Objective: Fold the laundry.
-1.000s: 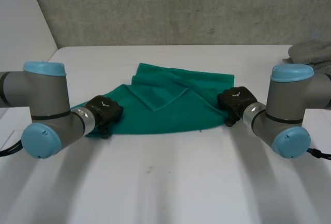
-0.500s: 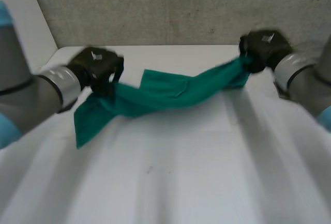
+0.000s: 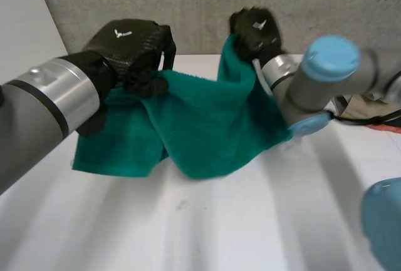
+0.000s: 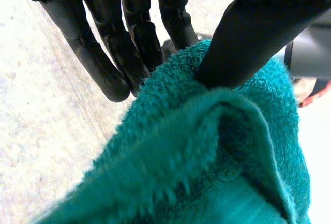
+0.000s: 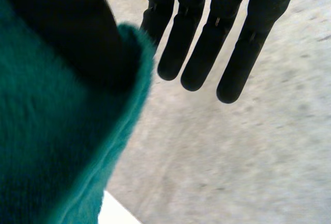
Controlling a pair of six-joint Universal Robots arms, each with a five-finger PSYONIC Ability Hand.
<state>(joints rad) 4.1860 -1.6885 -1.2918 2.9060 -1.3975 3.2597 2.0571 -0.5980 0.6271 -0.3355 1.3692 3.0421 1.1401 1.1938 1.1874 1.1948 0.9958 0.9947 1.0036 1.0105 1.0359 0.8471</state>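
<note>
Our left robot hand [image 3: 135,49] and right robot hand [image 3: 254,30] each pinch the green towel [image 3: 207,121] aloft; we should hold its edge taut and level.

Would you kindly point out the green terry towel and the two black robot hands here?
green terry towel [image 3: 207,127]: head view, middle of the hanging cloth.
left black robot hand [image 3: 130,44]: head view, back of the hand.
right black robot hand [image 3: 254,30]: head view, back of the hand.
</note>
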